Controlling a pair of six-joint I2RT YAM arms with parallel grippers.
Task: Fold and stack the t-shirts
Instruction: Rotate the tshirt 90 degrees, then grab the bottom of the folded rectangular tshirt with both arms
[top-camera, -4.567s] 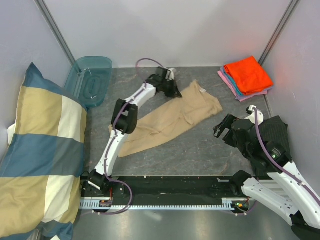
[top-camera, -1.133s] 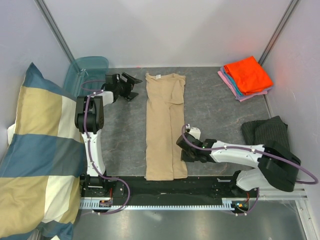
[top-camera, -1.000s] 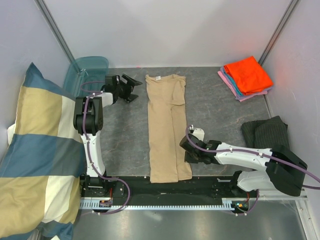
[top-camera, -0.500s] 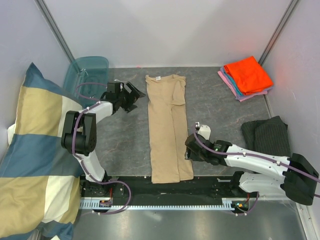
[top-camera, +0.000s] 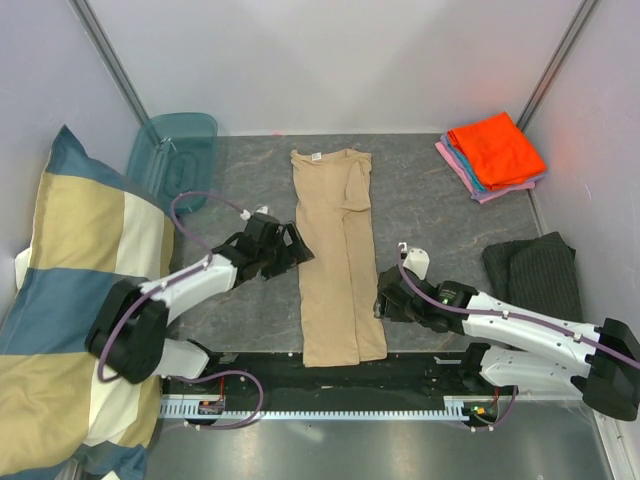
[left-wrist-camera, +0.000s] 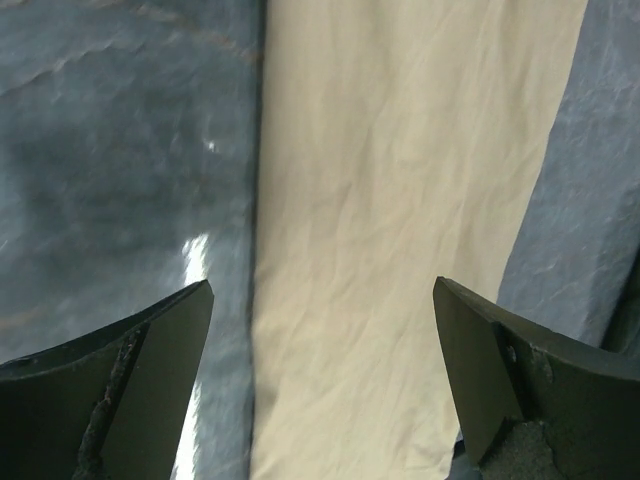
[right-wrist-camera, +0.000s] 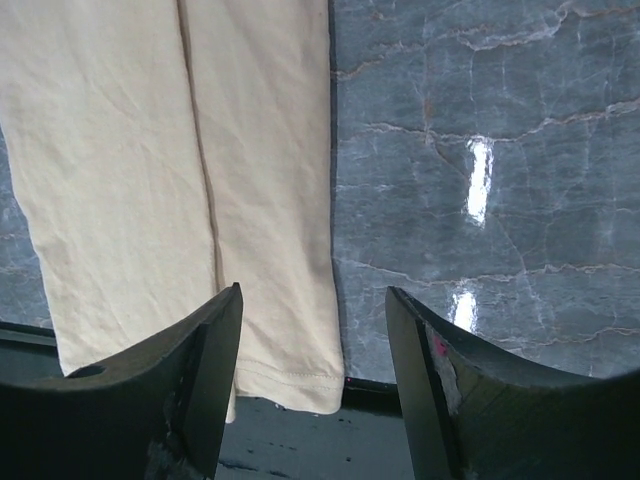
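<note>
The tan t-shirt (top-camera: 335, 250) lies flat as a long narrow strip, collar at the far end and hem at the table's near edge. My left gripper (top-camera: 295, 246) hovers open at its left edge, about halfway along; in the left wrist view the tan cloth (left-wrist-camera: 400, 190) fills the space between the wide jaws of the left gripper (left-wrist-camera: 322, 292). My right gripper (top-camera: 383, 300) is open beside the shirt's lower right edge. In the right wrist view the hem corner (right-wrist-camera: 295, 375) lies below the right gripper (right-wrist-camera: 313, 295), which holds nothing. Folded t-shirts (top-camera: 496, 148), orange on top, are stacked far right.
A dark grey striped cloth (top-camera: 535, 268) lies at the right edge. A big blue-and-cream checked pillow (top-camera: 80, 300) leans along the left side, with a teal plastic bin (top-camera: 175, 155) behind it. A black rail (top-camera: 330, 372) runs along the near edge.
My right gripper has opened, let go of the tan shirt's lower edge and drawn slightly right. My left arm has swung from the far left down to the shirt's left edge.
</note>
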